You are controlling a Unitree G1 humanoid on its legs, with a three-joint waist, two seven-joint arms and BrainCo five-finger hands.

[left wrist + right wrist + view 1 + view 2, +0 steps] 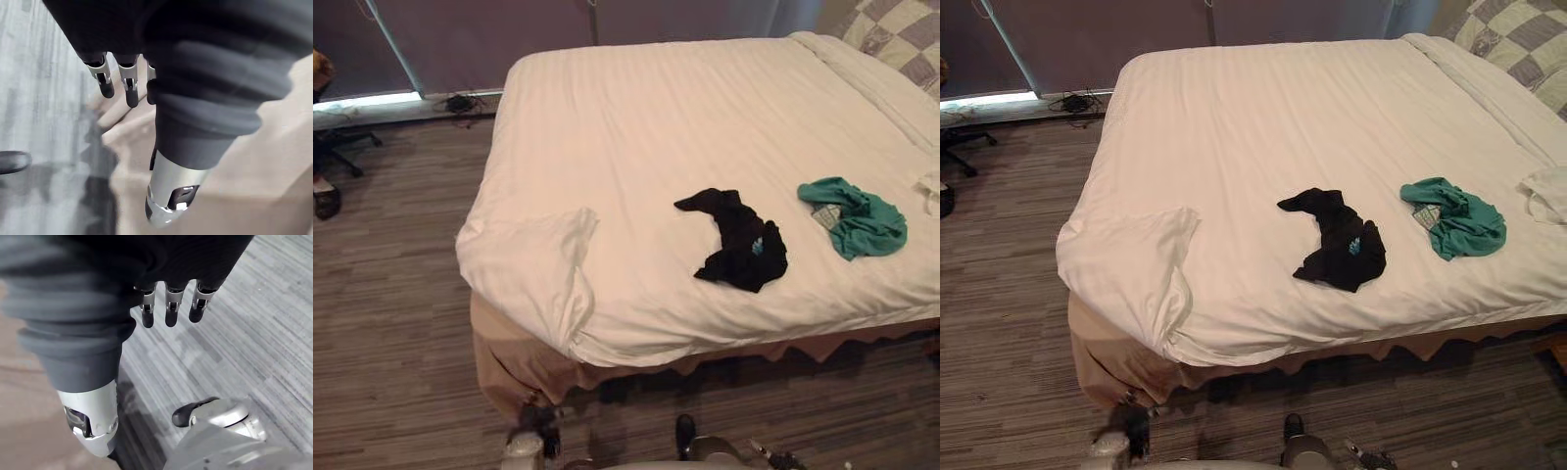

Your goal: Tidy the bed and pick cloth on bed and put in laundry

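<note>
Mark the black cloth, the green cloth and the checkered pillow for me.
black cloth (734, 250): left eye view, on its bunched lower part.
green cloth (867, 225): left eye view, middle of the crumpled heap.
checkered pillow (896, 34): left eye view, on its patterned face.

The bed (512, 360) before me filling most of the frame, white duvet (646, 137) spread over it, its corner folded back at lower left, black cloth (740, 241) crumpled right of centre, teal cloth (858, 217) near the right edge, checked pillow (899, 35) upper right.
</note>
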